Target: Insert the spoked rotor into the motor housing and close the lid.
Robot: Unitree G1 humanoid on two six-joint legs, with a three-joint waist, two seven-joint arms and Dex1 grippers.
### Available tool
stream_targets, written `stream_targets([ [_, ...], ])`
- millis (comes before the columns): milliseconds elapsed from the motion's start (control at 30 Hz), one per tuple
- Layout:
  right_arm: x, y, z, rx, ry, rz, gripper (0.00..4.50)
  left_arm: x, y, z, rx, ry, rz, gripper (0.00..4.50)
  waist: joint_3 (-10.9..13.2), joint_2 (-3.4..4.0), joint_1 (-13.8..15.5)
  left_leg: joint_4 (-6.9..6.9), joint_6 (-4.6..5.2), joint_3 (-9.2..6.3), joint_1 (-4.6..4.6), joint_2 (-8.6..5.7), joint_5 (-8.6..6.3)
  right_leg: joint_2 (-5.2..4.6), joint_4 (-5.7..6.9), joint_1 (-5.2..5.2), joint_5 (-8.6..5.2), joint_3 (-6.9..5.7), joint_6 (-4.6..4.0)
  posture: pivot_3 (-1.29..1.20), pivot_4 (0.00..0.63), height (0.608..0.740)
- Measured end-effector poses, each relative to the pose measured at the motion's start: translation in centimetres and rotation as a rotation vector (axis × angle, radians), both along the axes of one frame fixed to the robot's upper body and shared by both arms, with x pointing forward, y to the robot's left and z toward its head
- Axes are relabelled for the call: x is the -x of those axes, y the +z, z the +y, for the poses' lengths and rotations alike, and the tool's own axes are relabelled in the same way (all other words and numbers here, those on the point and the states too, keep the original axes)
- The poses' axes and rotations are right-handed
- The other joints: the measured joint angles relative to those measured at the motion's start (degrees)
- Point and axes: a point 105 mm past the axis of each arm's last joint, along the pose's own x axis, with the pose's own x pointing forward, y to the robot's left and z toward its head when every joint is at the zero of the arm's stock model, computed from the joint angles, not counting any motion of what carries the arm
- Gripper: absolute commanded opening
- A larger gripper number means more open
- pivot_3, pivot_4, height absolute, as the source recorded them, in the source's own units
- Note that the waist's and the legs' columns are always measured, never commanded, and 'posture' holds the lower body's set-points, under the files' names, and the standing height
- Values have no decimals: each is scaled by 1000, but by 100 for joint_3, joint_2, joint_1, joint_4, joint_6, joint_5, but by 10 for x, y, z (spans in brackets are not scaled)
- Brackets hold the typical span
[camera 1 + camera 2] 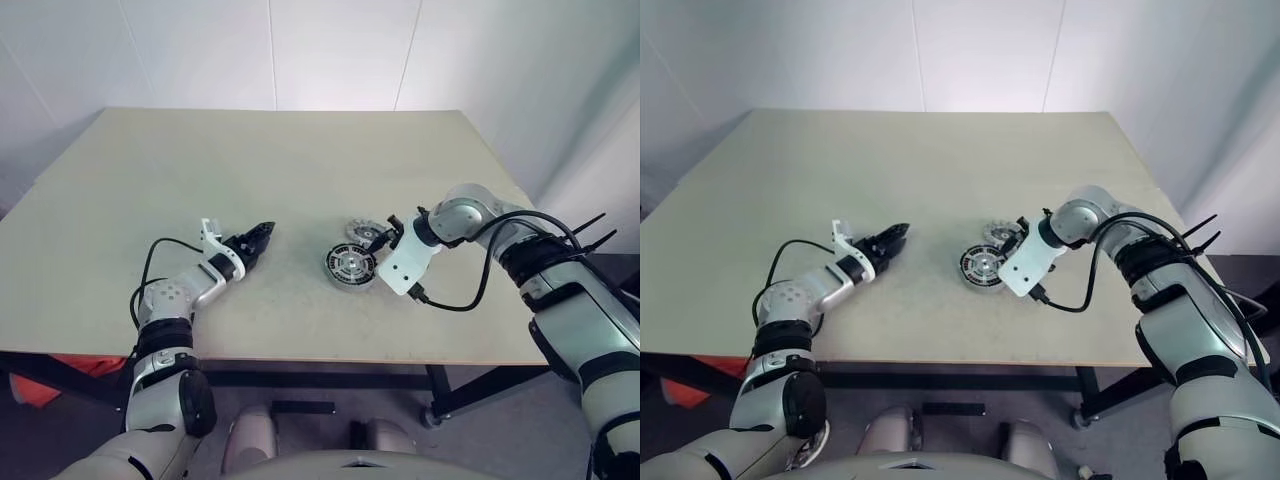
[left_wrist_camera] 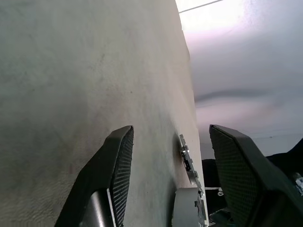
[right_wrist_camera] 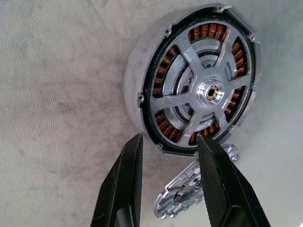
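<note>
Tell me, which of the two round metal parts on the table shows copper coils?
The motor housing, the larger round part with the spoked rotor seated inside. The ribbed grey lid beside it shows no copper.

head stereo: high, looking down over table (image 1: 300, 160) | wrist views: close, low, both sharing motor housing (image 3: 194, 78)

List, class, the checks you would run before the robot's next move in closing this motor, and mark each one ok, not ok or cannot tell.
1. Spoked wheel sits inside the motor housing: ok.
2. Wheel pressed fully down: cannot tell.
3. Lid on the housing: not ok; it lies on the table beside the housing.
4. Right gripper open and empty, ready to take the lid: ok.
5. Left gripper open, empty and well away from the housing: ok.
6. Lid's right face up: cannot tell.
</note>
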Motion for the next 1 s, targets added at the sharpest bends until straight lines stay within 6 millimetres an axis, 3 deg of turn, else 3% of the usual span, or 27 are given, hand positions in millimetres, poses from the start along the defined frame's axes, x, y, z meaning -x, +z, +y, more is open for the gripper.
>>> stream_targets([
  [533,-12,-14,9,-19,-49,-14,1974,3,-1,-2,-27,-7,2,2727,1,-1,-125,0,-14,0,12,13,8,11,16,-1,1,0,-2,0,0,740],
  [633,-12,-14,9,-14,-39,-17,1352,5,-4,-2,-29,-4,8,2727,1,-1,-130,0,-14,0,15,14,8,12,16,1,2,1,-3,0,0,740],
  [767,-10,-8,13,-14,-6,-20,86,5,-4,0,-34,1,11,2727,1,-1,-132,-1,-15,1,24,17,8,14,15,6,2,1,-3,0,0,740],
  [1000,-6,-1,41,-70,12,-15,37,4,-4,1,-46,6,5,2727,5,1,-136,-3,-15,3,21,22,8,16,17,0,2,3,-4,0,0,740],
])
